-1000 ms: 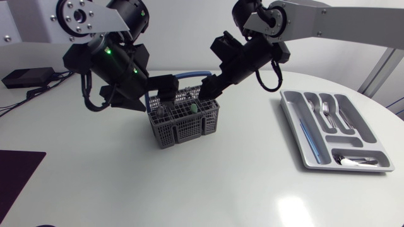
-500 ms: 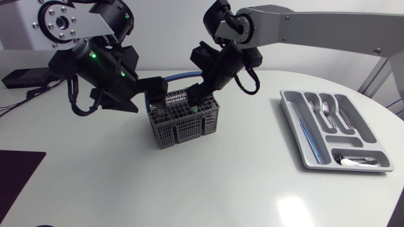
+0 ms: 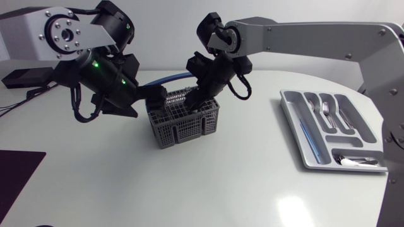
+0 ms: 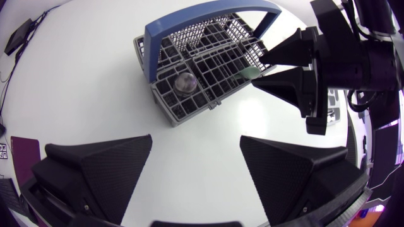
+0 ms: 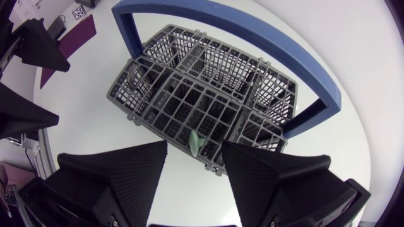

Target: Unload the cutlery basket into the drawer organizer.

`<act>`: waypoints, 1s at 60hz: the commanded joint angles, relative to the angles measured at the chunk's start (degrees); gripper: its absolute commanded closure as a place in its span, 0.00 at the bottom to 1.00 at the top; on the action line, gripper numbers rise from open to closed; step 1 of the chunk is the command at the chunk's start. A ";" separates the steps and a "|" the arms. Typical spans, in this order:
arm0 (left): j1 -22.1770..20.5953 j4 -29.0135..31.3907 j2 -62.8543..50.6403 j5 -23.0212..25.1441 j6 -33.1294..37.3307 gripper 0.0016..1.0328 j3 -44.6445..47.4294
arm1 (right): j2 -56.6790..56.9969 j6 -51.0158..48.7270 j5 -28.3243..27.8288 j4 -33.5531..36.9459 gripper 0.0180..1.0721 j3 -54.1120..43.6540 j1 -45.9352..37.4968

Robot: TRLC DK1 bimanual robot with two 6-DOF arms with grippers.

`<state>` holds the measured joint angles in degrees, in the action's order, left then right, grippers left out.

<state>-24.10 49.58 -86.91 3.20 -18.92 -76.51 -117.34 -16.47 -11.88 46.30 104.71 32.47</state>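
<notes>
The grey cutlery basket with a blue handle stands mid-table. In the right wrist view a green handle sticks up from a front cell of the basket, between the fingers of my right gripper; they are close to it but not touching. A metal spoon end shows in another cell. My left gripper hovers open above the table beside the basket, empty. From the left wrist view my right gripper straddles the green handle. The grey drawer organizer lies at the right.
Forks and spoons lie in the organizer's compartments. A black box with cables sits at the back left. A dark mat lies at the front left edge.
My right gripper has swung left and down onto the basket, and its fingers have narrowed around the green handle. The left arm shifted slightly beside the basket.
</notes>
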 commanded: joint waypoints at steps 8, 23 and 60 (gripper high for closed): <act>0.37 -0.54 1.05 0.58 1.51 0.05 1.80 | -2.98 1.53 0.45 0.37 0.56 1.82 0.75; 0.37 -0.63 1.13 0.49 1.69 0.05 2.07 | -4.21 1.70 0.28 0.01 0.81 2.43 0.93; 0.02 -0.80 1.92 0.49 1.95 0.05 2.59 | -1.31 2.41 -2.71 -0.69 0.95 0.68 0.31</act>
<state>-24.10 48.97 -86.52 3.20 -17.96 -75.46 -121.01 -15.77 -13.45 46.06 106.50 32.84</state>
